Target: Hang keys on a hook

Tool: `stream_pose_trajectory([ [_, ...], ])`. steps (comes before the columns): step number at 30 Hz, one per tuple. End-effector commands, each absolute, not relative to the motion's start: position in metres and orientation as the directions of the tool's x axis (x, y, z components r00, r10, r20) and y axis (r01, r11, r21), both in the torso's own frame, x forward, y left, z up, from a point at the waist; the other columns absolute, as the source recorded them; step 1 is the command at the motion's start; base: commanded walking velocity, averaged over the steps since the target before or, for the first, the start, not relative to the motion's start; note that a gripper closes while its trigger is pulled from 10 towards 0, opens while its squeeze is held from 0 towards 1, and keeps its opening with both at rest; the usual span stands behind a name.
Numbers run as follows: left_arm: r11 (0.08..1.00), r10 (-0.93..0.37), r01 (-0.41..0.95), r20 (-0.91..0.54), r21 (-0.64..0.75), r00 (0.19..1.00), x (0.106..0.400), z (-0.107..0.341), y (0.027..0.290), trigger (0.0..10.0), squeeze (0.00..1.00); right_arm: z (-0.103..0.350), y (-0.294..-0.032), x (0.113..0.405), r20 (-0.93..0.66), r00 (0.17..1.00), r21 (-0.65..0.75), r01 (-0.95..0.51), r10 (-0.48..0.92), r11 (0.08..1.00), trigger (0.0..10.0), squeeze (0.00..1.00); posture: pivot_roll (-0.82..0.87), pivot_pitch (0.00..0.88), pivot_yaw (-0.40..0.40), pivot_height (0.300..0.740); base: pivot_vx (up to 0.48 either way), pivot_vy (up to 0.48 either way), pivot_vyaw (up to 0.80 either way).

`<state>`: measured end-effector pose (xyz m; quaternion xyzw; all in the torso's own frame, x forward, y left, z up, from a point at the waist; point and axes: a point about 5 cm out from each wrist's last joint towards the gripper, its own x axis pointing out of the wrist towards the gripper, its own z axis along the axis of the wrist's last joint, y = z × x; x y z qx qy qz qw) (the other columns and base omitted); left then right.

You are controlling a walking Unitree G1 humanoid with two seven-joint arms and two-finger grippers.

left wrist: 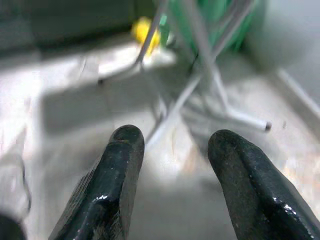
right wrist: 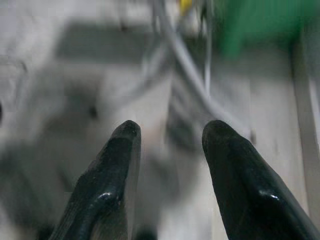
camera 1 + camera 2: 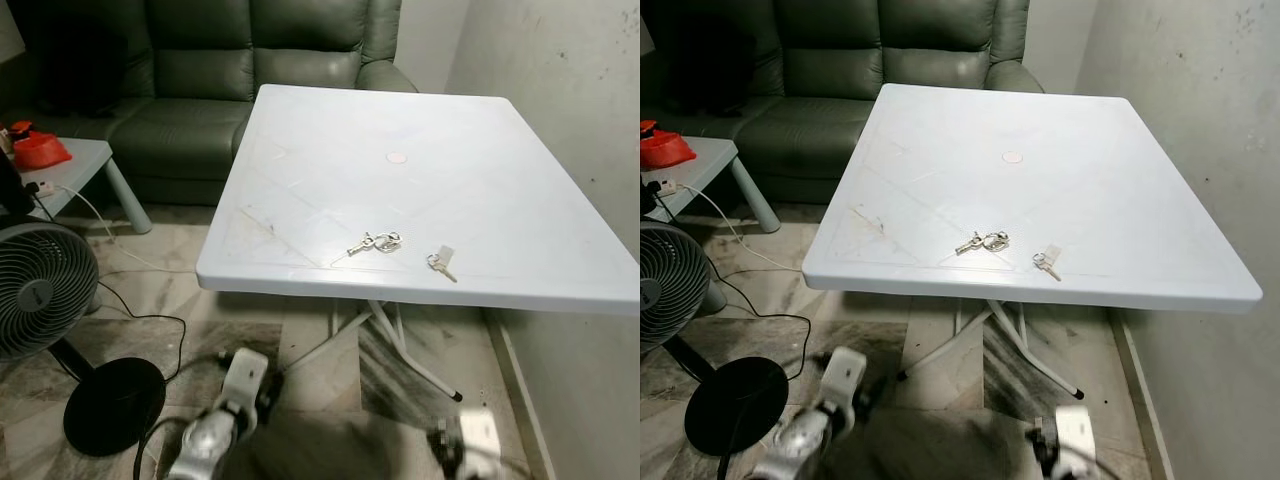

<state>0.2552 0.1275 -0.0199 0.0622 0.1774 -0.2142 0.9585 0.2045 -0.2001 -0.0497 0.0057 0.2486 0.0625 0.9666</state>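
Observation:
A bunch of silver keys (image 3: pixel 376 242) lies near the front edge of the white folding table (image 3: pixel 330 130). A second small key with a white tag (image 3: pixel 441 262) rests just to its right. My left arm (image 3: pixel 222 412) hangs low below the table's front edge, blurred. In the left wrist view my left gripper (image 1: pixel 172 145) is open over the floor and the table legs (image 1: pixel 210 85). My right arm (image 3: pixel 1065 445) hangs low at the bottom right. In the right wrist view my right gripper (image 2: pixel 167 132) is open with nothing between its fingers.
A standing fan (image 3: pixel 40 290) with a round black base (image 3: pixel 112 403) and a cable stands at the left. A green sofa (image 3: pixel 200 70) is behind the table, a small grey side table (image 3: pixel 75 165) with a red object (image 3: pixel 38 150) at far left. A wall (image 3: pixel 570 110) runs along the right.

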Motion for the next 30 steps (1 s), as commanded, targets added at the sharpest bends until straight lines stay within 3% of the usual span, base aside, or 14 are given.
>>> stream_pose_trajectory([
  [1,0.890,-0.420,0.454,-0.307,0.043,0.854,0.257,-0.013,0.126,10.0,0.00,-0.043,-0.195,0.209,-0.416,0.896,0.062,-0.145,0.157,0.988,10.0,0.00,-0.15,0.019,-0.002,0.740,0.000,0.000,0.00],
  [3,0.885,-0.432,0.462,-0.259,0.063,0.864,0.261,-0.006,0.124,10.0,0.00,-0.037,-0.189,0.215,-0.367,0.912,0.062,-0.172,0.182,0.983,10.0,0.00,-0.15,0.019,-0.003,0.740,0.000,0.000,0.00],
  [4,0.885,-0.434,0.459,-0.219,0.075,0.874,0.265,0.000,0.122,10.0,0.00,-0.031,-0.184,0.219,-0.316,0.927,0.070,-0.189,0.202,0.979,10.0,1.00,-0.15,0.019,-0.003,0.740,0.000,0.000,0.00],
  [13,0.887,-0.456,0.453,0.009,0.092,0.890,0.274,0.032,0.117,10.0,0.00,0.007,-0.171,0.237,-0.064,0.974,0.099,-0.211,0.218,0.972,10.0,1.00,-0.15,0.031,0.006,0.740,0.000,0.000,0.00],
  [16,0.889,-0.455,0.447,0.077,0.095,0.887,0.277,0.046,0.117,10.0,0.00,0.023,-0.171,0.245,0.013,0.984,0.173,-0.178,0.178,0.969,10.0,1.00,-0.15,0.031,0.011,0.740,0.000,0.000,0.00],
  [20,0.905,-0.426,0.420,0.118,0.073,0.897,0.284,0.060,0.118,10.0,0.00,0.039,-0.169,0.256,0.075,0.986,0.211,-0.165,0.152,0.964,10.0,1.00,-0.14,0.032,0.008,0.740,0.000,0.000,0.00],
  [24,0.946,-0.311,0.319,0.110,-0.055,0.944,0.298,0.075,0.122,10.0,0.00,0.060,-0.169,0.268,0.107,0.987,0.225,-0.139,0.117,0.964,10.0,1.00,-0.13,0.027,0.003,0.740,0.000,0.000,0.00],
  [30,0.962,-0.251,0.262,0.135,-0.078,0.959,0.307,0.095,0.125,10.0,0.00,0.074,-0.168,0.278,0.102,0.989,0.207,-0.123,0.104,0.971,10.0,1.00,-0.13,0.021,-0.002,0.740,0.000,0.000,0.00],
])
